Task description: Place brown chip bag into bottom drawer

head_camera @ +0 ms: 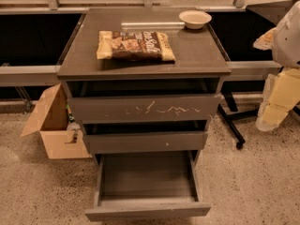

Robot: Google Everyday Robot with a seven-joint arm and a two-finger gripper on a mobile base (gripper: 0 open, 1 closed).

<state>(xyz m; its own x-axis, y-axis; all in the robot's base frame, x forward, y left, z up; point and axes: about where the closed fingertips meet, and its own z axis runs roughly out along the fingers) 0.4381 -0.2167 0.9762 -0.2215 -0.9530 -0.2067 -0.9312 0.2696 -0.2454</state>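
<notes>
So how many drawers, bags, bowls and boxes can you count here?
Drawers: 3 (top drawer, middle drawer, bottom drawer)
Bag: 1
Bowl: 1
Box: 1
Total: 6
The claw hangs at the right edge, beside the cabinet.
</notes>
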